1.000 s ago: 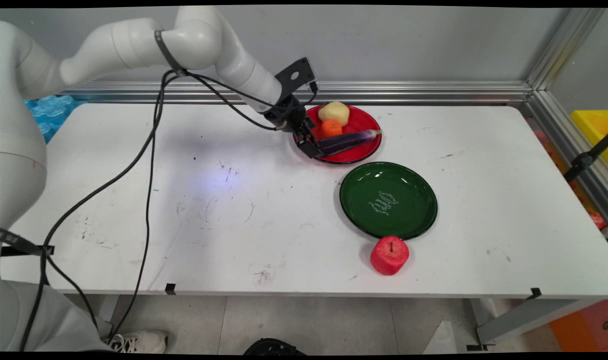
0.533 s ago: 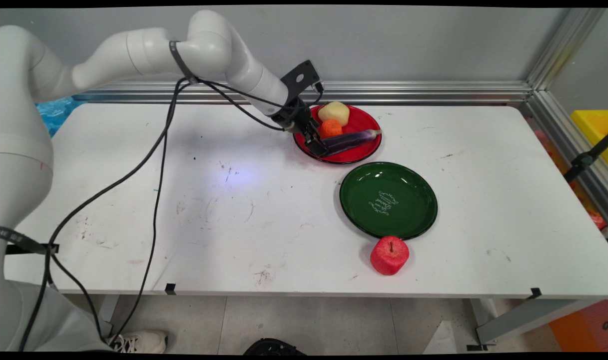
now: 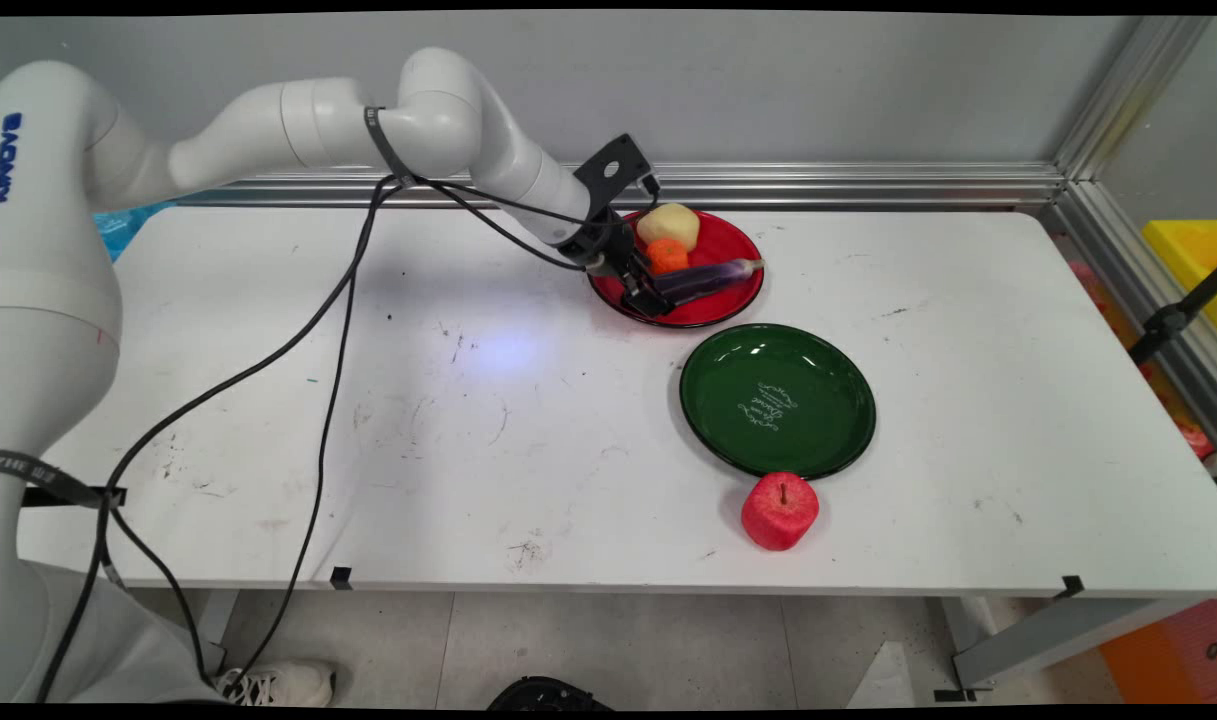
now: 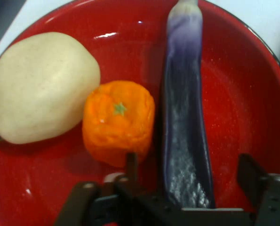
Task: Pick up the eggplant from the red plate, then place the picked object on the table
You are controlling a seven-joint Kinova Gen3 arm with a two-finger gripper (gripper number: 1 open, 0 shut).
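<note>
Three foods: glossy purple eggplant [image 4: 184,117], orange fruit [image 4: 118,120], pale potato [image 4: 41,87] on round red plate [image 4: 243,108].
Gripper: black two-finger gripper [image 4: 187,176] released, straddling eggplant, seemingly untouched.
Change: gripper advanced rightward since earlier.

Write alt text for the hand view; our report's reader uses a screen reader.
The open gripper straddles the near end of a purple eggplant on a red plate. An orange touches the eggplant, with a pale yellow fruit beside it.
</note>
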